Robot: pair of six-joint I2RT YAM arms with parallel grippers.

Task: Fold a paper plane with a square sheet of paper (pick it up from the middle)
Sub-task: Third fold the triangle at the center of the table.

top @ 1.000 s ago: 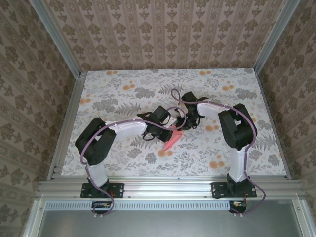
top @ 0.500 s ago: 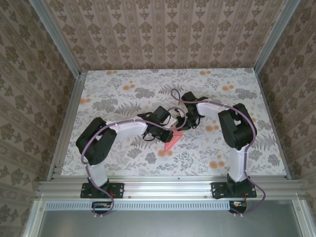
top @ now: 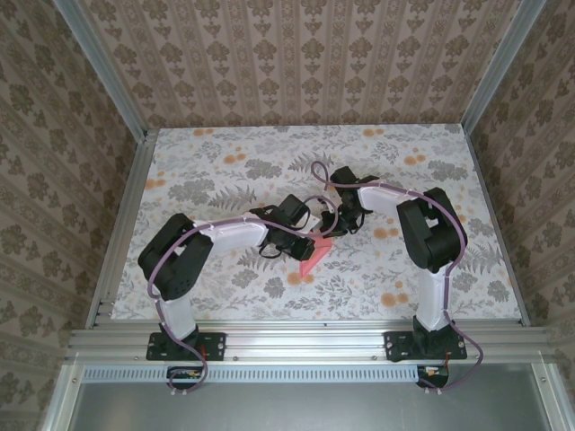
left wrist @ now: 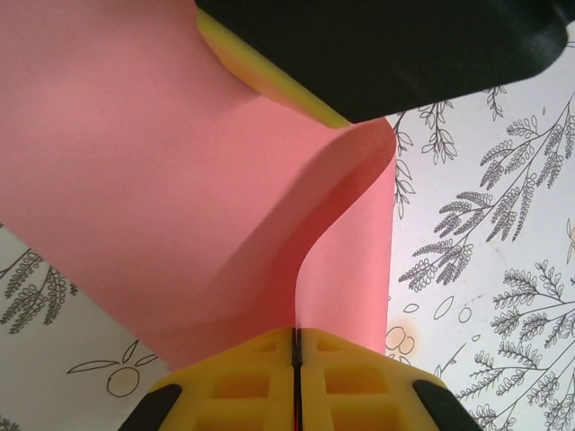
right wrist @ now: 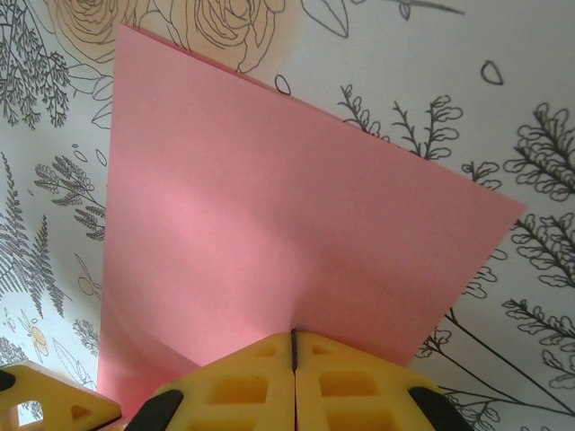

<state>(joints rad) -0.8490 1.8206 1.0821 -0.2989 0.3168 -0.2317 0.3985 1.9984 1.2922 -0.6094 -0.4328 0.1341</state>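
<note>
- 2 arms reach inward from the near edge and meet over the middle of the table (top: 225, 171), which is covered with a grey-leaf and orange-flower print
- Between them is the sheet of paper (top: 311, 255), salmon-pink; from above it looks like a narrow pointed strip slanting down toward the near edge, just right of the table's centre line
- The left gripper (left wrist: 295, 338) is closed: its 2 yellow fingers are pressed together with only a thin dark seam between them, and the edge of the pink sheet runs into that seam, so it is pinching the paper
- In the left wrist view the sheet rises from this pinch in a soft S-curve, 1 flap bulging toward the right, with the wider part spread to the left over the printed cloth
- At the top of that same view a black finger with a yellow pad (left wrist: 269, 76) lies against the upper part of the sheet
- The right gripper (right wrist: 294, 347) is likewise clamped tight, fingers together, gripping the near edge of the paper
- From the right wrist the sheet looks like a smooth, flat 4-sided panel stretching away from the fingers, its far corners over the flower print
- A faint diagonal shadow crosses the lower left of the sheet there, beside a yellow fingertip (right wrist: 45, 400) in the bottom left corner
</note>
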